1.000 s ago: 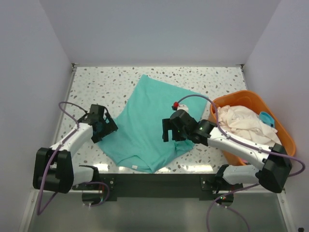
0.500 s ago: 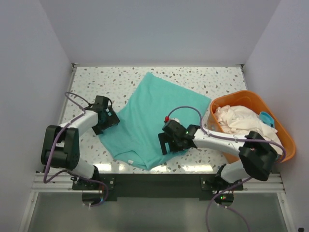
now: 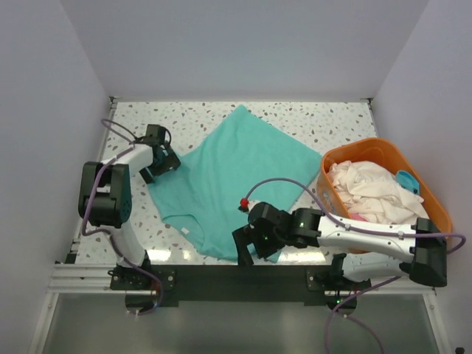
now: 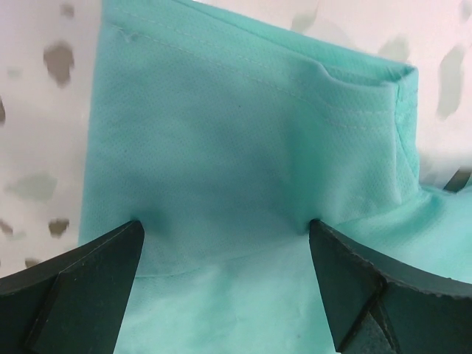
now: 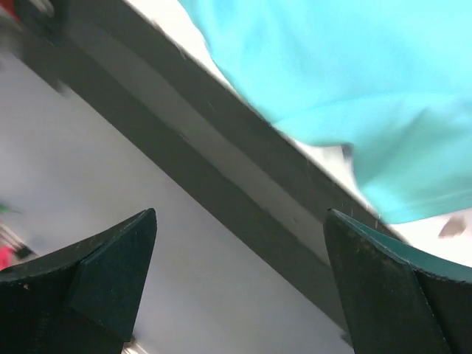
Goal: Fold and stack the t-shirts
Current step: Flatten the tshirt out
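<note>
- Top external view: the teal t-shirt [image 3: 236, 169] lies spread out on the speckled table [image 3: 140, 125], near the middle.
- Your left arm [image 3: 129, 156] reaches along the left side of the table. Your left jaws sit right at the shirt's left edge.
- Your right arm [image 3: 361, 234] lies low across the front. Your right jaws are at the near edge of the shirt, by the front of the table.
- An orange basket [image 3: 435, 214] stands on the right, just beside the teal shirt. A cream-white t-shirt [image 3: 369, 188] is bunched up inside it, with a bit of light blue cloth [image 3: 405, 179] next to it.
- Left wrist view: your left jaws are spread wide. One of the dark fingers [image 4: 74, 287] is at the bottom left and the other is at the bottom right.
- Both tips touch the teal cloth, and the cloth fills the gap between them. A stitched hem [image 4: 369, 96] is folded over at the top right.
- Right wrist view: your right jaws are also spread wide, with nothing between them.
- The teal shirt is up in the top right corner of this view. Below it runs the dark rail [image 5: 184, 125] at the table's front. This view is a bit blurry.
</note>
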Robot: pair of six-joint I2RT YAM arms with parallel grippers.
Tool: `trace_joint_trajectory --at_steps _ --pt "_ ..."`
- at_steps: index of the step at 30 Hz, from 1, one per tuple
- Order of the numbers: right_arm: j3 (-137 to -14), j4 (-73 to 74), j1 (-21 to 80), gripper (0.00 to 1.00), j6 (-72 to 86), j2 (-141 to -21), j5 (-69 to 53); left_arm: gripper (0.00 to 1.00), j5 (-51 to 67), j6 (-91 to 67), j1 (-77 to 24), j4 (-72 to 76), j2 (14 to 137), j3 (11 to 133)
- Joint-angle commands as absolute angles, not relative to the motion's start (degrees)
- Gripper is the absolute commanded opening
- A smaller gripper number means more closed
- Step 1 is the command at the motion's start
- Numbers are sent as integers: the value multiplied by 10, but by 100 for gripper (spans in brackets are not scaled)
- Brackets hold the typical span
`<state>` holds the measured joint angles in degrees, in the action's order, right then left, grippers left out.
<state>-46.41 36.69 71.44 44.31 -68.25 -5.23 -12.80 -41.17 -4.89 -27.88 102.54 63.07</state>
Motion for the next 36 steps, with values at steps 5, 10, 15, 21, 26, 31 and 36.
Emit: trace_joint_trajectory --at_steps 5,10,15,21,26,31,36 --pt "-567 356 512 99 360 -732 -14 100 -98 -325 -3 -198 1197 808" --pt "-672 319 427 99 320 -875 47 100 -4 -264 30 -157 1367 1023" --pt "-786 335 369 98 302 -993 94 100 85 -251 25 -257 1464 1304" --pt "-856 331 323 99 287 -1090 97 100 -15 -220 -25 -203 1249 1093" --pt "-891 315 302 99 280 -1145 93 100 -29 -275 -34 -236 1077 896" --pt "-875 299 301 99 293 -1165 94 100 -14 -329 -67 -241 926 683" --pt "-841 287 300 99 297 -1152 93 100 -38 -366 -150 -288 797 525"
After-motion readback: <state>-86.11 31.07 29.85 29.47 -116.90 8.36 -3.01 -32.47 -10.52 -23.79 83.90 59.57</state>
